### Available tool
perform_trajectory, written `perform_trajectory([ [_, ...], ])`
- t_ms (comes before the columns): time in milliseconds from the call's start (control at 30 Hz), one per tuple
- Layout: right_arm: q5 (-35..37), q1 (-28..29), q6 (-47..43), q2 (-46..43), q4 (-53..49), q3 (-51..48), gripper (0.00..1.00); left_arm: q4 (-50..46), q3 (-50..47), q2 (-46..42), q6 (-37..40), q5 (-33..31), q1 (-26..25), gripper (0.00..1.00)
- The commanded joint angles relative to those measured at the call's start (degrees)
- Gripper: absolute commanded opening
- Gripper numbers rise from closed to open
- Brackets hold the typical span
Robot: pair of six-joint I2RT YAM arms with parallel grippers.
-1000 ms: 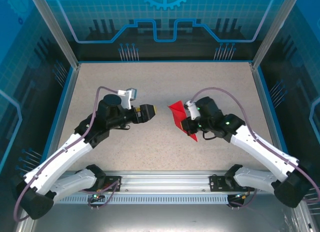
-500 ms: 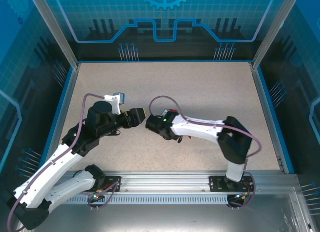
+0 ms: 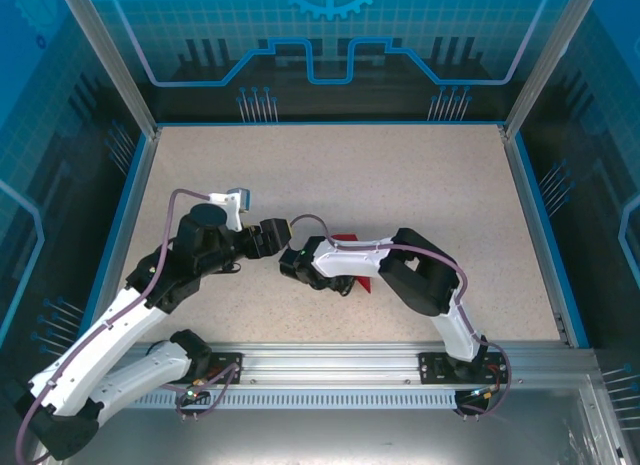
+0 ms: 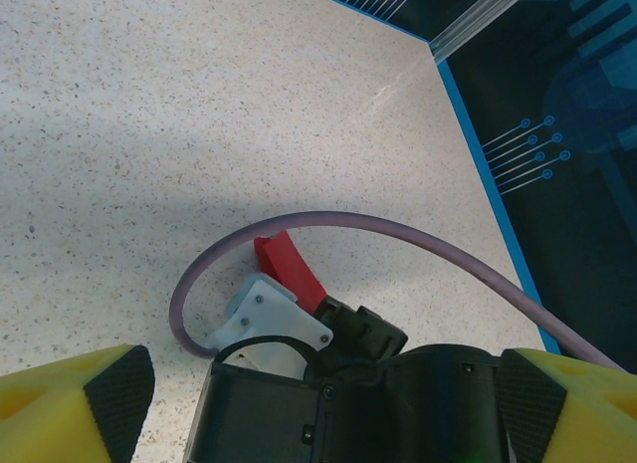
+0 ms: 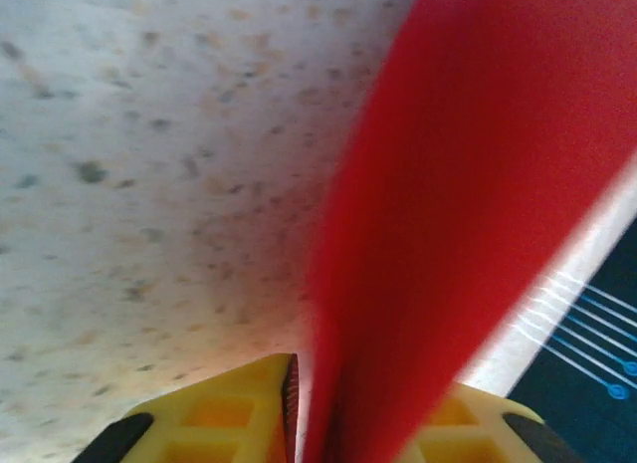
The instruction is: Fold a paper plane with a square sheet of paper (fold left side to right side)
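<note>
The red sheet of paper (image 3: pixel 346 237) is folded and mostly hidden under my right forearm; one red tip (image 3: pixel 363 283) pokes out on the near side. In the right wrist view the paper (image 5: pixel 468 184) stands on edge between the yellow fingers of my right gripper (image 5: pixel 368 378), with a thin gap at the left pad (image 5: pixel 290 388). My left gripper (image 3: pixel 277 228) is wide open just left of the right wrist. Between its fingers, the left gripper (image 4: pixel 318 358) frames the right arm's black body, with a strip of paper (image 4: pixel 286 269) beyond it.
The right arm's purple cable (image 4: pixel 398 234) loops over the table just ahead of the left gripper. The speckled table (image 3: pixel 400 175) has free room at the back and right. Blue walls (image 3: pixel 535 205) close in the sides.
My right arm has lowered the paper close to the table beside the left gripper. Its jaws have eased apart. The left arm drew back slightly.
</note>
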Motion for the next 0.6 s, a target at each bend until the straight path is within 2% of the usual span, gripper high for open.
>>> perform_trajectory([
  [0,-9.7,0.5,-1.9,-3.7,3.1,0.1,0.35,-0.6,-1.0,1.1,0.6,0.1,0.7,0.93],
  [233,-21.2,-1.6,-1.5,-14.7,5.5,-3.3,0.63,3.4,-4.2,3.3,-2.5,5.1,0.7,0.94],
  [400,-32.2,-4.8,-1.8,-26.9,9.9,-9.8,0.83,7.4,-8.0,5.2,-4.6,8.4,0.7,0.94],
  [500,-36.8,-7.4,-1.9,-33.1,11.9,-13.2,0.92,11.7,-10.7,7.5,-7.0,11.3,0.7,0.94],
  [567,-39.4,-9.8,-2.0,-37.0,13.1,-15.2,0.94,15.2,-12.8,9.4,-8.9,13.5,0.6,0.92],
])
